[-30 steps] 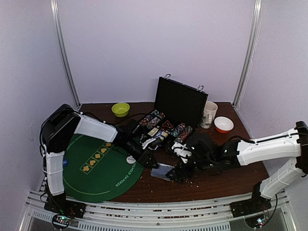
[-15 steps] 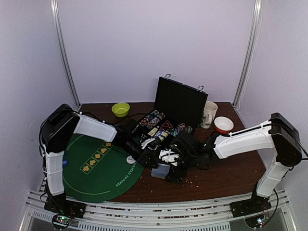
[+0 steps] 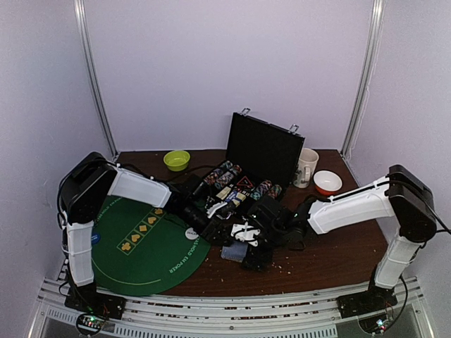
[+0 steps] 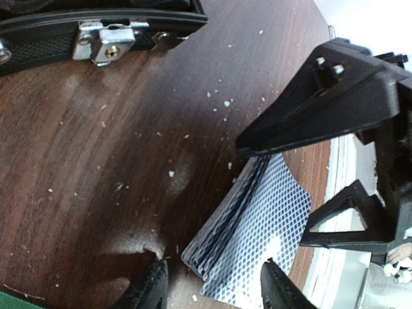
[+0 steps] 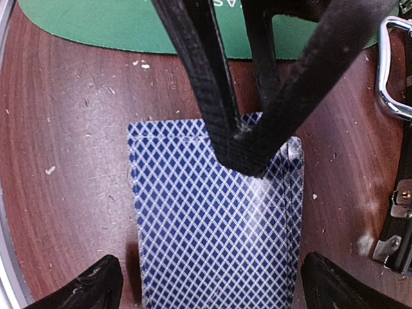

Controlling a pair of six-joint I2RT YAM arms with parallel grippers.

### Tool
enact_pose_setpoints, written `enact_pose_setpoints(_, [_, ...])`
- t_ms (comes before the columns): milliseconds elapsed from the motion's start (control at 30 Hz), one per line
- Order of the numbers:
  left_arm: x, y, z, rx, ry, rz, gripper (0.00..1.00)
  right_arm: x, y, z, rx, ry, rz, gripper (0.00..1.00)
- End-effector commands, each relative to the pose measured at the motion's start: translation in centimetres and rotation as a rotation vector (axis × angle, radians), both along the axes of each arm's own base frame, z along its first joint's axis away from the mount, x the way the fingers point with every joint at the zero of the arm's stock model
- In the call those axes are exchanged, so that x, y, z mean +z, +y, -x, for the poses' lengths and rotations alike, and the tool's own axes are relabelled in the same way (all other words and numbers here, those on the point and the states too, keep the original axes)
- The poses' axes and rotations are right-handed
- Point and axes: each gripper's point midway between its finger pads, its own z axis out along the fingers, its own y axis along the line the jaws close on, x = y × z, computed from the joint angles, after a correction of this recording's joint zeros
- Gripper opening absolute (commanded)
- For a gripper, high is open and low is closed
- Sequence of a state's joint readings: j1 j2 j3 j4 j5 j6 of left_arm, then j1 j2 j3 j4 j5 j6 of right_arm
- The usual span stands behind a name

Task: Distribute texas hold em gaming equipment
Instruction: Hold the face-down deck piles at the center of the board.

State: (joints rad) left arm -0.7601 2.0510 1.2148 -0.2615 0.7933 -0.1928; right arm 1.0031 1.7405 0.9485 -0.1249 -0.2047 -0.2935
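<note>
A deck of blue diamond-backed playing cards (image 3: 233,253) lies flat on the brown table in front of the open black case (image 3: 264,149). It fills the right wrist view (image 5: 212,238) and shows in the left wrist view (image 4: 257,235). My right gripper (image 5: 215,286) is open, one finger on each long side of the deck. My left gripper (image 4: 214,293) is partly open at the deck's opposite end, and its fingers (image 5: 248,151) touch the deck's edge. Rows of multicoloured poker chips (image 3: 224,174) sit in the case. The white dealer disc (image 3: 192,232) lies on the mat's edge.
The green felt poker mat (image 3: 137,246) covers the left of the table. A lime-green bowl (image 3: 176,160) stands at the back left. A white mug (image 3: 306,167) and an orange-and-white bowl (image 3: 328,182) stand right of the case. The two grippers (image 3: 239,243) nearly meet over the deck.
My right arm has swung left and its gripper has come in over the deck. The left arm and the deck have stayed where they were.
</note>
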Motion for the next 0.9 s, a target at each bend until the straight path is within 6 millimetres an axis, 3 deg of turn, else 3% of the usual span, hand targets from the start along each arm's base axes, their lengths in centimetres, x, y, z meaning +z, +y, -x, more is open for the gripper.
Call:
enact_pose_setpoints(0, [0.7,0.3,-0.1,0.001,-0.008,0.012,0.51,-1.0,0.1,-0.7,0.003,-0.015,0.032,0.97])
enact_pose_setpoints(133, [0.9,0.2,0.0,-0.001,-0.009,0.017,0.5,-1.9,0.1,-0.4,0.018,0.008,0.06,0.89])
enact_pose_setpoints(300, [0.9,0.2,0.1,0.008,0.01,0.023,0.5,-2.5,-0.4,-0.6,0.011,-0.002,0.087,0.71])
enact_pose_setpoints(467, [0.5,0.3,0.5,0.032,0.042,0.029,0.5,-2.6,-0.9,-0.8,-0.001,-0.042,0.108,0.64])
enact_pose_setpoints(700, [-0.3,0.0,1.0,0.04,0.055,0.009,0.5,-2.2,-0.7,-1.3,-0.018,-0.095,0.094,0.61])
enact_pose_setpoints(867, [-1.5,1.1,0.3,0.075,0.01,-0.082,0.37,-2.2,-1.0,-1.2,-0.026,-0.096,0.1,0.61])
